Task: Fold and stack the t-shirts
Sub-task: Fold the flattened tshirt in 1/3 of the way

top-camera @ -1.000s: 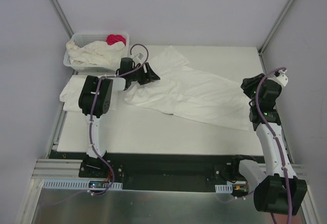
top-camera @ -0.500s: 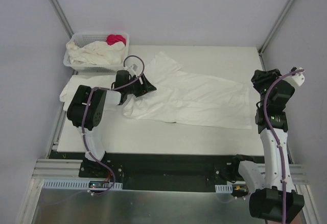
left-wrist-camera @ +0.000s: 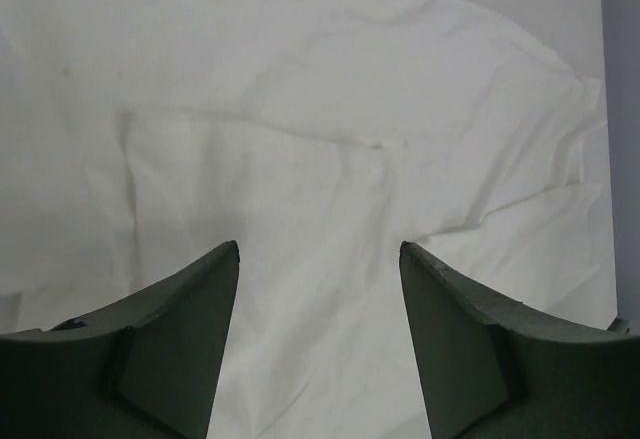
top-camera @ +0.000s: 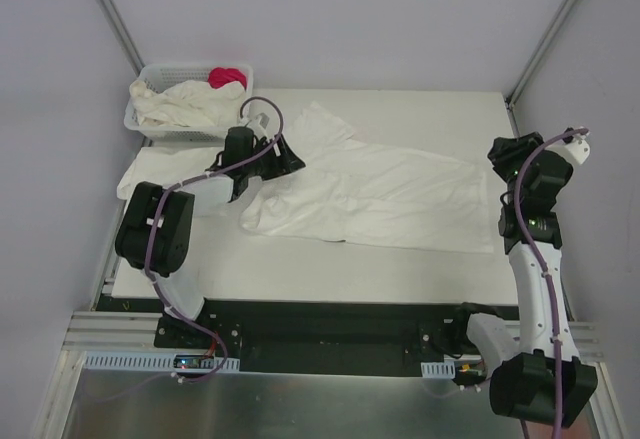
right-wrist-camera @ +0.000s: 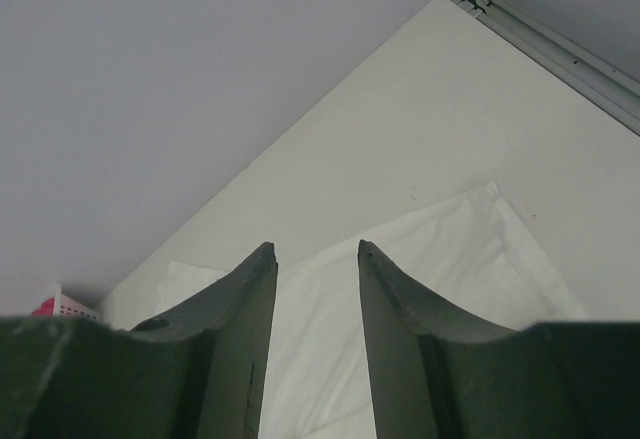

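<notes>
While 1 cream t-shirt (top-camera: 380,194) lies spread across the table (top-camera: 300,264), it is long and rumpled rather than square: a flap juts toward the far edge and the near-left hem is bunched. The left gripper (top-camera: 293,155) hovers over that left part, jaws wide apart with nothing between them. Its wrist view shows mostly wrinkled cloth beyond the 2 fingers (left-wrist-camera: 170,349). The right gripper (top-camera: 500,154) hangs above the shirt's right end, jaws parted and empty, looking out over a flat corner (right-wrist-camera: 480,249) of the cloth. More shirts (top-camera: 180,107) sit heaped in the basket (top-camera: 190,63) at the far left beside a pink-red cloth (top-camera: 227,76). What may be 1 folded shirt (top-camera: 140,174) lies just in front of the basket, though the left arm hides part of it.

The spread shirt looks unfolded, so a first fold or a flattening pull seems due. The main risk is a bad pinch. Where the cloth is creased into 2 layers, the left jaws could take both, or only a wrinkle, and the fold would come out crooked. If the 2 arms lift unevenly, the soft cotton could drag sideways and bunch further. A low sweep on the left could also snag the folded shirt or nudge the basket.
</notes>
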Controlling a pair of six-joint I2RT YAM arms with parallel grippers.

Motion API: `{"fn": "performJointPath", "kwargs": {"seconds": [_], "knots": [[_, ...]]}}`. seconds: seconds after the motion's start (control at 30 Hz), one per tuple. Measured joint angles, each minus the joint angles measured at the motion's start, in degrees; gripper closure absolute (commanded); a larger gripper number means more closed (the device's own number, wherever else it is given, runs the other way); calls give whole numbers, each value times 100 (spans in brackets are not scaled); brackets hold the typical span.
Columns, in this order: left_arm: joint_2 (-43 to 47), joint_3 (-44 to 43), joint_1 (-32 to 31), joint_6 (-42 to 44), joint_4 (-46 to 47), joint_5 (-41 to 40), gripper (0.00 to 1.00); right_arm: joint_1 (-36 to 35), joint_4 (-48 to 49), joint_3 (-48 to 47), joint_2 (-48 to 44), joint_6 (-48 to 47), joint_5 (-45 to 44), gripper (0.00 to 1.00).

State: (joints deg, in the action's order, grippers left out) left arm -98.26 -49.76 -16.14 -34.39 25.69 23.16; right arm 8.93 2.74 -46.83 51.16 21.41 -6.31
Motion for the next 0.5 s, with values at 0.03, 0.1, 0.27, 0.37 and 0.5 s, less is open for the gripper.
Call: {"fn": "performJointPath", "kwargs": {"seconds": [0.03, 0.1, 0.27, 0.37, 0.5], "knots": [[-42, -258, 0, 70, -162, -15, 35, 0, -4, -15, 52, 0, 52, 58], [-229, -804, 0, 186, -304, -20, 35, 4, 2, -61, 166, 0, 157, 58], [-1174, -2413, 46, 446, -621, -9, 35, 15, 9, -177, 474, 7, 507, 57], [-1770, -3069, 122, 507, -811, 76, 35, 15, 0, -181, 608, 11, 691, 57], [-2608, -3836, 319, 533, -1161, 192, 35, 17, 2, -181, 667, 15, 881, 57]]}}
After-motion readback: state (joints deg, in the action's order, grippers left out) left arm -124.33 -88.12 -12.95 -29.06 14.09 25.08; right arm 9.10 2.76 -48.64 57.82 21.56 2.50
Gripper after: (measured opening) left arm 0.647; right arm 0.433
